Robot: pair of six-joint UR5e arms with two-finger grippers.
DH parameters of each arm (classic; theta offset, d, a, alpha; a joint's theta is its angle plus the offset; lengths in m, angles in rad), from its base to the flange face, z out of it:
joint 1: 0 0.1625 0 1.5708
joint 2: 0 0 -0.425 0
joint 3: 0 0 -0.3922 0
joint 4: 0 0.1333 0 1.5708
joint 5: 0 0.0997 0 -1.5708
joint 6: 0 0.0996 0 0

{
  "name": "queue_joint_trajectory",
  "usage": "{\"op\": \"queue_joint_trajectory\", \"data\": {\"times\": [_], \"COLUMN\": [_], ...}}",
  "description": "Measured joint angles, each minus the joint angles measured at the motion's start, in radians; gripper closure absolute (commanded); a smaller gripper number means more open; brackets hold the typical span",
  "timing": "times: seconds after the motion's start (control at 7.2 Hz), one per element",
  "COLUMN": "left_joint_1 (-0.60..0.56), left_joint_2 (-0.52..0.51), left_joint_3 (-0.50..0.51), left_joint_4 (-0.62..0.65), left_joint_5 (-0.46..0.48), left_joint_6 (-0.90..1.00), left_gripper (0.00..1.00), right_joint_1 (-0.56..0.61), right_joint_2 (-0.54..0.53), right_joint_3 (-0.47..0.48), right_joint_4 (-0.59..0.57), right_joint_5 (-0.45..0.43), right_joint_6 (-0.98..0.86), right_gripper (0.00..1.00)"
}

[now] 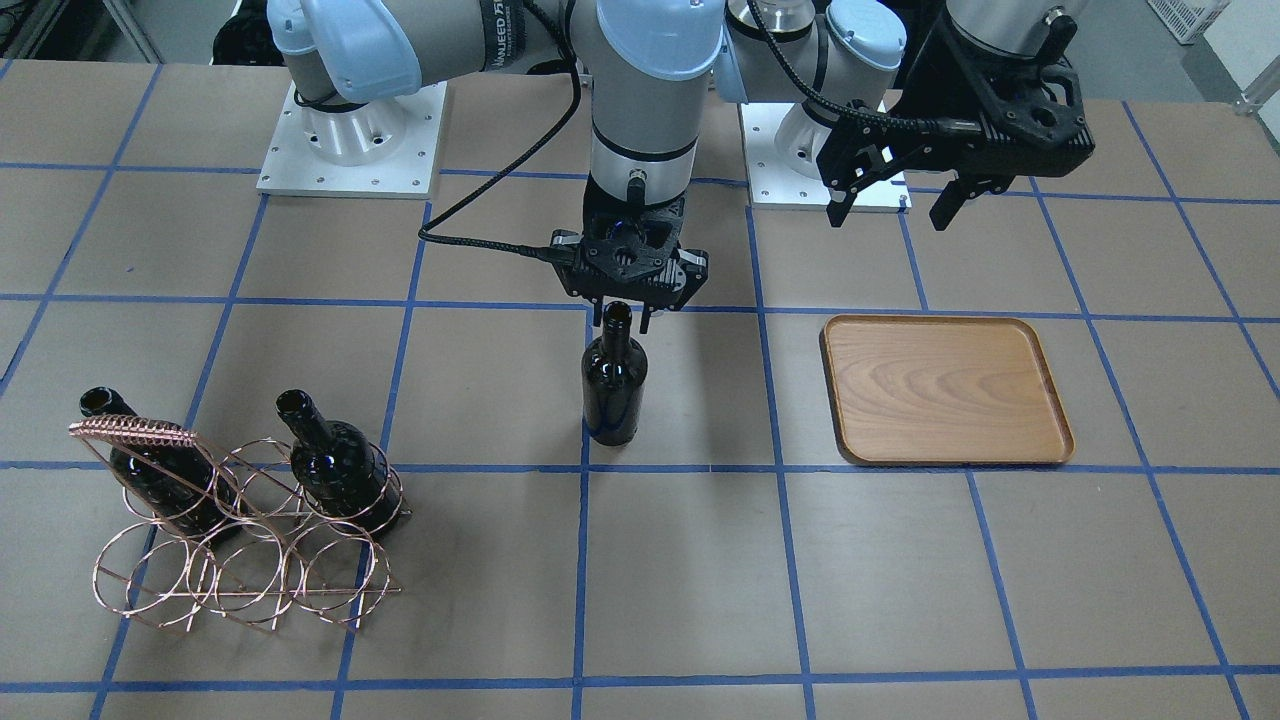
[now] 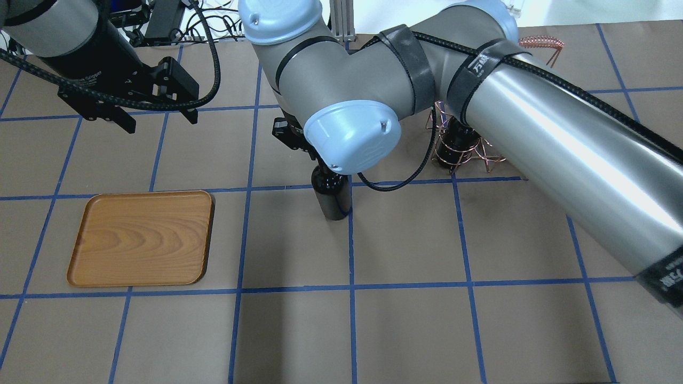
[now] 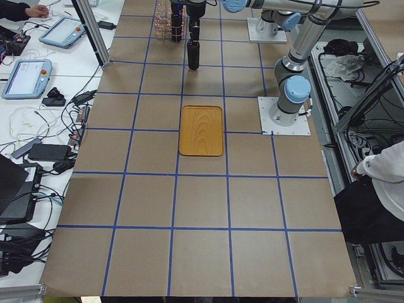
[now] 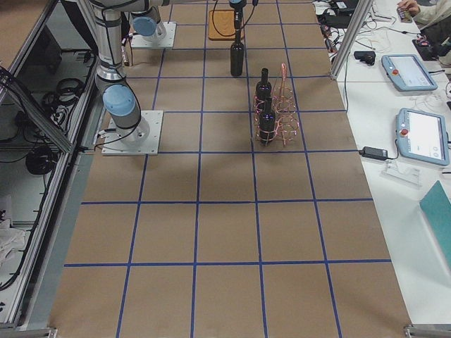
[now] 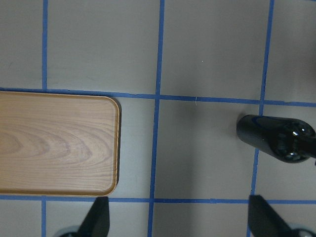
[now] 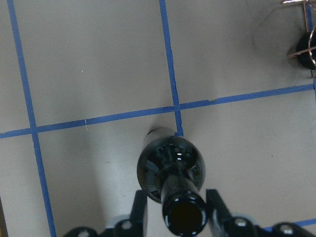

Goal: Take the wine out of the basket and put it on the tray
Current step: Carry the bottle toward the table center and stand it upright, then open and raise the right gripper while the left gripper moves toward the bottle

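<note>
One wine bottle [image 1: 614, 385] stands upright on the table's middle, apart from the tray; it also shows in the right wrist view [image 6: 170, 168]. My right gripper [image 1: 622, 318] is around the top of its neck, jaws on either side with a small gap on one side in the right wrist view, so it reads as open. The wooden tray [image 1: 945, 390] lies bare. My left gripper [image 1: 890, 205] hangs open and empty, raised above the table behind the tray. The copper wire basket [image 1: 240, 560] holds two more bottles [image 1: 150, 470] [image 1: 335, 465].
The two arm bases [image 1: 350, 140] [image 1: 800, 150] stand at the table's robot side. My right arm's wrist [image 2: 347, 133] hides most of the gripper in the overhead view. Blue tape lines grid the brown tabletop. Tablets [image 4: 409, 70] lie on a side bench.
</note>
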Motion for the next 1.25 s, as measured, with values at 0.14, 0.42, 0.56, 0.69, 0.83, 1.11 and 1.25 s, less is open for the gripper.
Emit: {"op": "queue_joint_trajectory", "data": {"times": [0.14,0.42,0.56,0.69,0.83,1.11,1.25], "left_joint_1": [0.000,0.000,0.000,0.000,0.000,-0.004,-0.009], "left_joint_2": [0.000,0.000,0.000,0.000,0.000,-0.003,-0.010], "left_joint_3": [0.000,0.000,0.000,0.000,0.000,-0.001,-0.003], "left_joint_4": [0.000,0.000,-0.001,-0.002,-0.002,0.001,0.005], "left_joint_5": [0.000,0.001,0.001,0.001,0.001,0.000,-0.001], "left_joint_6": [0.000,0.000,0.000,0.000,0.000,-0.004,-0.018], "left_gripper": [0.00,0.00,0.00,0.00,0.00,0.00,0.00], "right_joint_1": [-0.003,-0.037,-0.091,-0.179,-0.288,-0.464,-0.493], "right_joint_2": [-0.002,-0.012,-0.031,-0.067,-0.112,-0.192,-0.220], "right_joint_3": [-0.001,-0.019,-0.035,-0.044,-0.047,-0.044,-0.034], "right_joint_4": [-0.001,0.004,0.034,0.086,0.137,0.228,0.256], "right_joint_5": [0.001,0.028,0.034,0.032,0.032,0.031,0.032], "right_joint_6": [-0.004,-0.080,-0.186,-0.341,-0.485,-0.663,-0.684], "right_gripper": [0.00,0.00,0.00,0.00,0.00,0.00,0.00]}}
